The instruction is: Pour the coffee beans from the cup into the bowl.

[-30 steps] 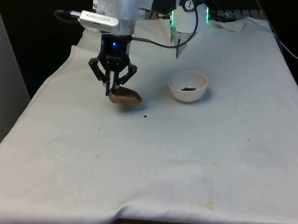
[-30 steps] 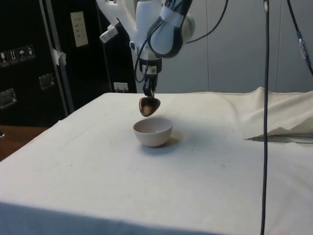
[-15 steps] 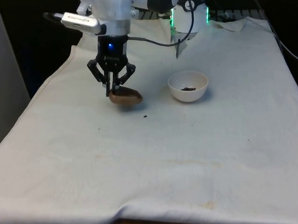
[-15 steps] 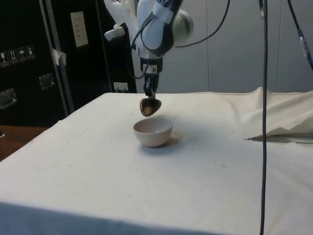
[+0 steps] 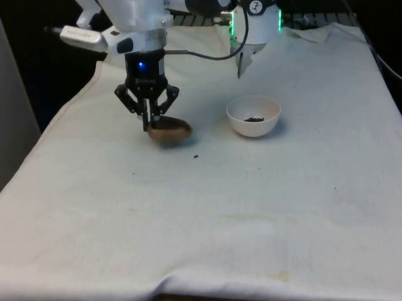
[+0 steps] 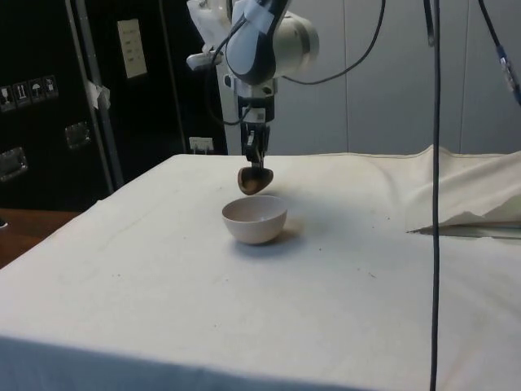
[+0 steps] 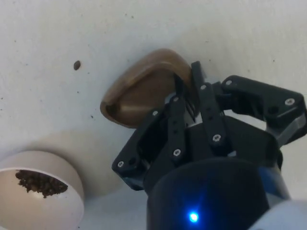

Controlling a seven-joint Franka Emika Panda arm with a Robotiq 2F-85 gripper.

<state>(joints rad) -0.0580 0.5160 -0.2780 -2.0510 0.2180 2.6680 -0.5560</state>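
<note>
A brown wooden cup [image 5: 168,130] hangs tilted just above the cloth, with my gripper [image 5: 151,121] shut on its rim. In the wrist view the cup [image 7: 144,88] is pinched between the two black fingers [image 7: 177,115]. The white bowl [image 5: 254,117] stands to the front view's right of the cup, apart from it, with a small heap of coffee beans [image 5: 254,119] inside. The side view has the cup [image 6: 253,181] held behind and above the bowl [image 6: 255,220]. The wrist view also catches the bowl [image 7: 41,189] with its beans [image 7: 40,182].
One stray bean [image 5: 196,157] lies on the white cloth [image 5: 211,210] in front of the cup, seen too in the wrist view [image 7: 76,64]. A bunched fold of cloth [image 6: 464,195] rises at the side view's right. A black cable [image 6: 433,195] hangs down there.
The arm above my gripper has shifted towards the front view's left, but the tilted cup has barely moved. The bowl and the stray bean have stayed put.
</note>
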